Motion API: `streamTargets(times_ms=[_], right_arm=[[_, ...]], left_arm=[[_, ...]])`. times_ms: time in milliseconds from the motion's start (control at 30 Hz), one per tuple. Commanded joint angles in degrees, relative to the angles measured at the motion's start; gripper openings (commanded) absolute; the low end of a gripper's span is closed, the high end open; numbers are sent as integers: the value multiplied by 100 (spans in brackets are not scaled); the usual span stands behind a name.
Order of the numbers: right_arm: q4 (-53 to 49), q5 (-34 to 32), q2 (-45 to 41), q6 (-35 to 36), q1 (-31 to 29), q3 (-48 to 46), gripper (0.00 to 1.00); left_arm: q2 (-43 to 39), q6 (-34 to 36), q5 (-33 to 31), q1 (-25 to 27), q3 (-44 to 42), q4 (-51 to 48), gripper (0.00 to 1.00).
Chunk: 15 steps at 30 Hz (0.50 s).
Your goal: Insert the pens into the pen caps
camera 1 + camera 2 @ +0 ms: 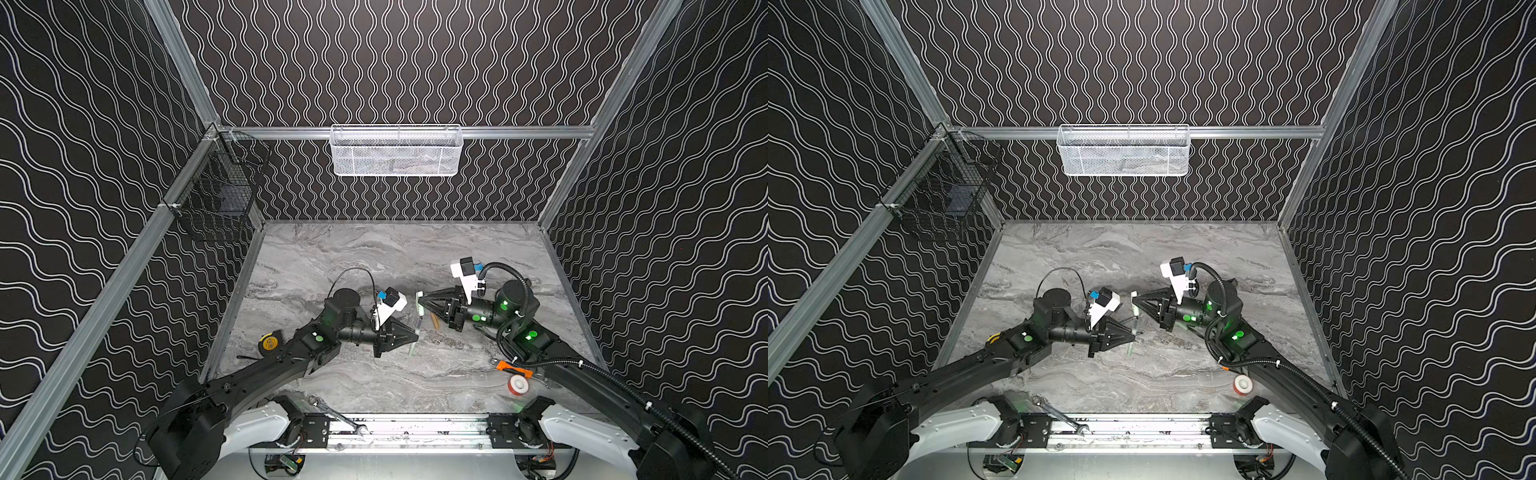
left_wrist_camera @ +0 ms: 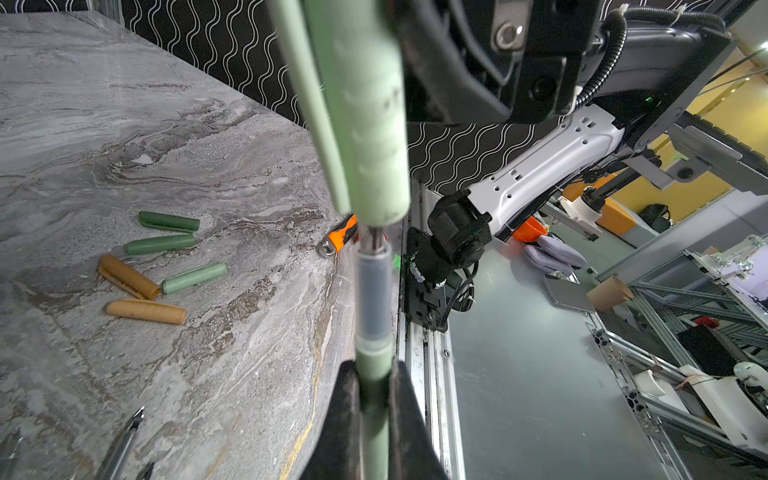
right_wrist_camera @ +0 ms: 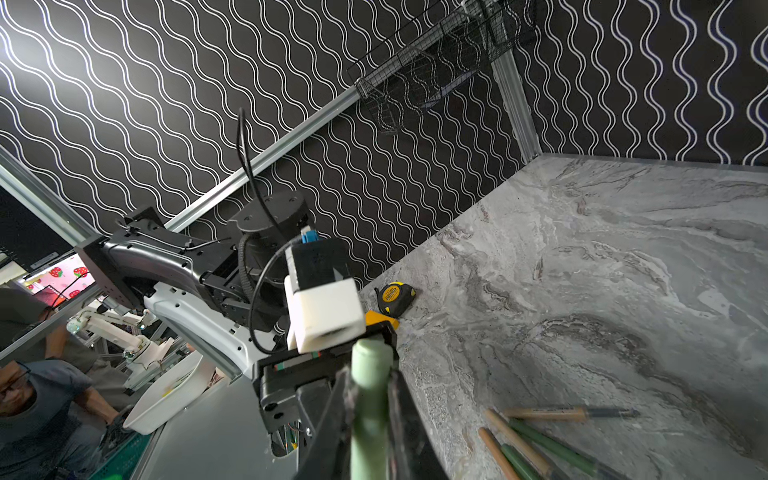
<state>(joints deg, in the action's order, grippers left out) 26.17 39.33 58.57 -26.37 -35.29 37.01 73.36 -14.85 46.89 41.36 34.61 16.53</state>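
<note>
Left tool [image 2: 372,368] is found clamped on a pale green pen [image 2: 373,291]; right tool [image 3: 370,376] is clamped on a pale green pen cap [image 2: 365,124]. The pen is held in line with that cap, clear of the counter [image 2: 124,124], its metal tip at the cap's mouth and its grey grip section outside. Five loose caps [image 2: 193,278] are noted on the counter near the held cap, below it.

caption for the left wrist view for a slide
Pale green pen in the left gripper, tip at the mouth of a matching cap; five loose caps on the table.
</note>
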Motion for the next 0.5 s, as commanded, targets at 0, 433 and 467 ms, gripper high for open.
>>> streamTargets(times_ms=[0,433,467], right_arm=[[292,-47,0,-30,-22,-36,16],[532,-50,-68,-189,-81,-226,16],[642,-61,-88,-237,-94,-297,16]], left_arm=[[-47,28,-10,4,12,162,0],[-291,-11,-196,-32,-79,314,0],[-321,-45,-207,-34,-113,412,0]])
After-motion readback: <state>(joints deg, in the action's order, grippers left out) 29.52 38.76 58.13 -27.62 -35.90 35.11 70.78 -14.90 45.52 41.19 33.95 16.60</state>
